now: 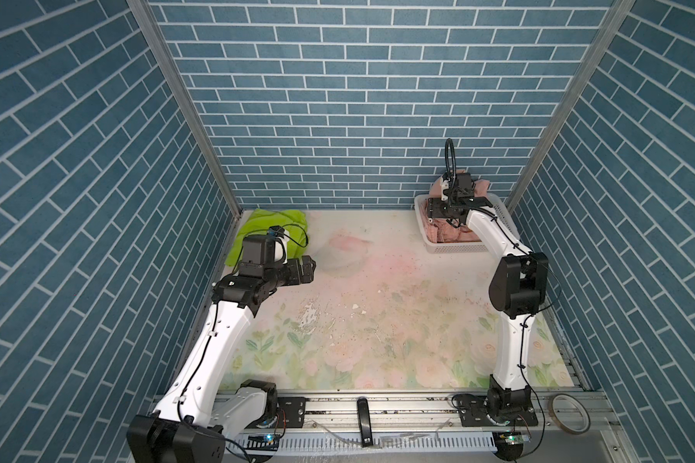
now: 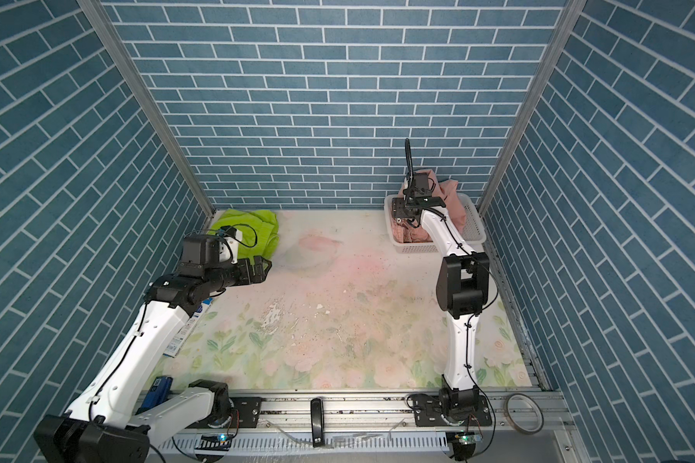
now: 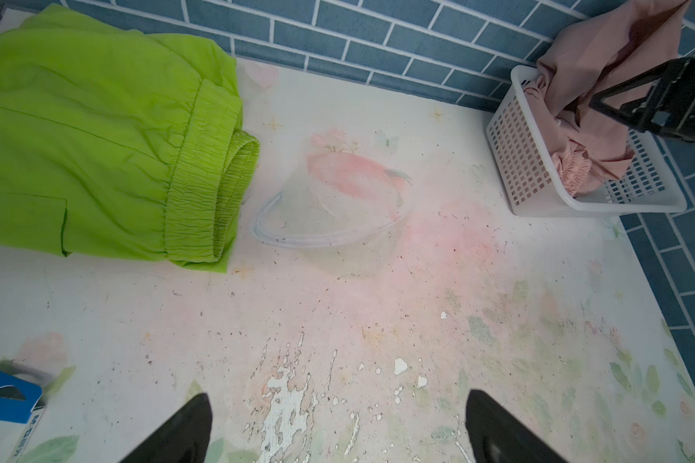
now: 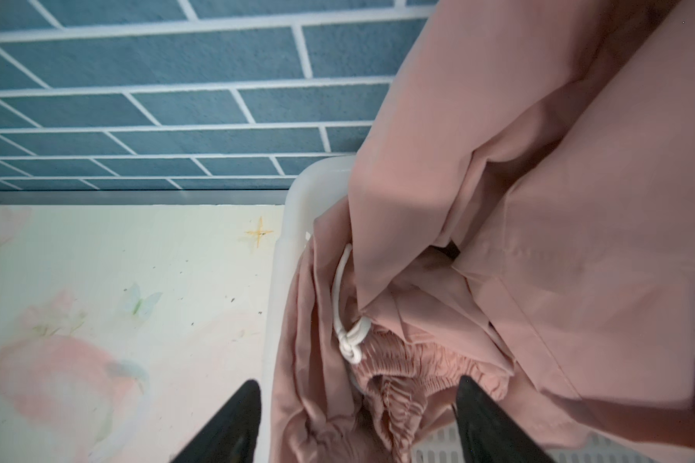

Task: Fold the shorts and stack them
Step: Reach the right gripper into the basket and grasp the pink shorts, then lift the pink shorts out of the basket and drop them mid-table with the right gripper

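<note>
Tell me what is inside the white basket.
Crumpled pink shorts with a knotted white drawstring, partly rising above the basket rim. Anything beneath the fabric is hidden.

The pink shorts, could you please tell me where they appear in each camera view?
Top view: pink shorts in the white basket, far right corner.
Top view: likewise in the basket, far right corner.
Left wrist: heaped in the basket, rising above its rim.
Right wrist: close up, spilling from the basket.
Shared landmark: the basket.
</note>
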